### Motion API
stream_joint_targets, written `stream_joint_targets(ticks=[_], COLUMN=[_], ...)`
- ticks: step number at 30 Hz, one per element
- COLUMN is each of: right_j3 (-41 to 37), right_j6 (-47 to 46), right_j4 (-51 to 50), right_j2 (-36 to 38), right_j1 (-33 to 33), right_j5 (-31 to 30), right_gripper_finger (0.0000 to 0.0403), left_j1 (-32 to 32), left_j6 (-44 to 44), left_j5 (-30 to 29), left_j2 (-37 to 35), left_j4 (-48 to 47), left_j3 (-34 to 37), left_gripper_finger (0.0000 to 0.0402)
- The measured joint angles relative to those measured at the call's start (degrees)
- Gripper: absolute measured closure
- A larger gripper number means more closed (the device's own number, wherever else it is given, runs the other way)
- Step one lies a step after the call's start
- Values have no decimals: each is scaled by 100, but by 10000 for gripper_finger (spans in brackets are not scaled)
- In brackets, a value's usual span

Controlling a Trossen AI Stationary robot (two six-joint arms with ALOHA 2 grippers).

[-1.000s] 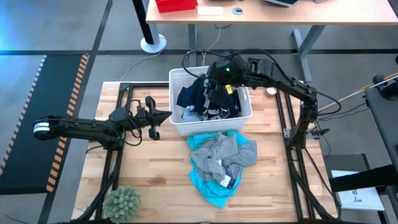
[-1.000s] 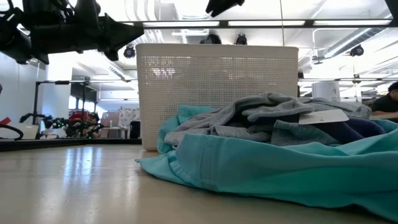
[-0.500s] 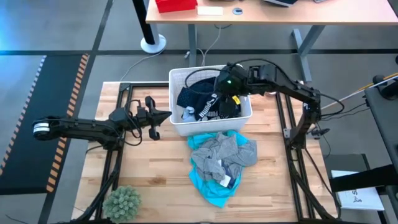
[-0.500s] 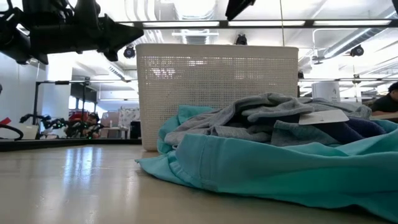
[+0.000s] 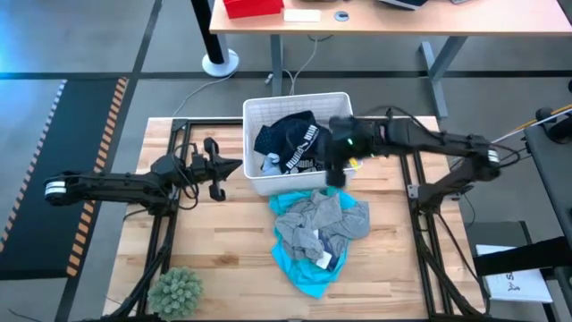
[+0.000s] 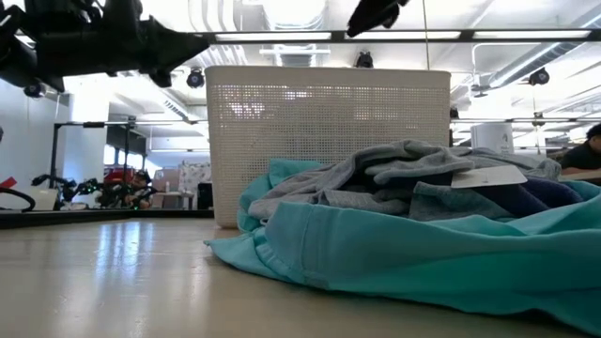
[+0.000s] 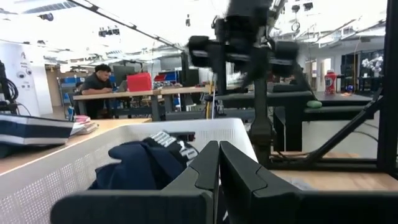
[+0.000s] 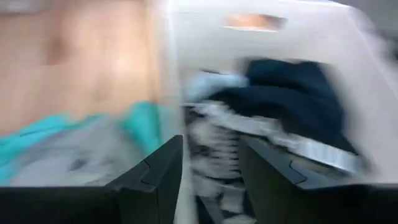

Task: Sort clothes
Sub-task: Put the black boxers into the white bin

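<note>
Baskets: one white basket, at twelve o'clock on the table.
Clothes in basket: one navy garment and a black one with white lettered waistband.
Pile on table: grey garment over turquoise garment, at six o'clock of the basket.
Right gripper: over the basket's near right corner, fingers spread, empty.
Left gripper: at nine o'clock of the basket, fingers pressed together.

Open workshop, bright strip lights overhead.

Grey floor with a hazard-striped mat; a pale wood desk carries a red box. A person sits at a far desk; pipes cross the ceiling.
</note>
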State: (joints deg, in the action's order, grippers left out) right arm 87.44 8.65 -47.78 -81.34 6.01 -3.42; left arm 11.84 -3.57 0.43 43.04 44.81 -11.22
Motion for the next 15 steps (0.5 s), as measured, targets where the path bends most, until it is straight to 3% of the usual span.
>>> stream_joint_targets(ticks=[3, 15], right_j3=[-956, -2959], right_j6=[200, -951], right_j4=[680, 1775], right_j2=[446, 813], right_j1=[-331, -1414], right_j5=[630, 885], right_gripper_finger=[261, 223], left_j1=[0, 0], left_j6=[1, 79], left_j5=[-1, -424], left_j2=[-44, -43], left_j4=[-108, -220], left_j3=[0, 0], left_gripper_finger=[402, 402])
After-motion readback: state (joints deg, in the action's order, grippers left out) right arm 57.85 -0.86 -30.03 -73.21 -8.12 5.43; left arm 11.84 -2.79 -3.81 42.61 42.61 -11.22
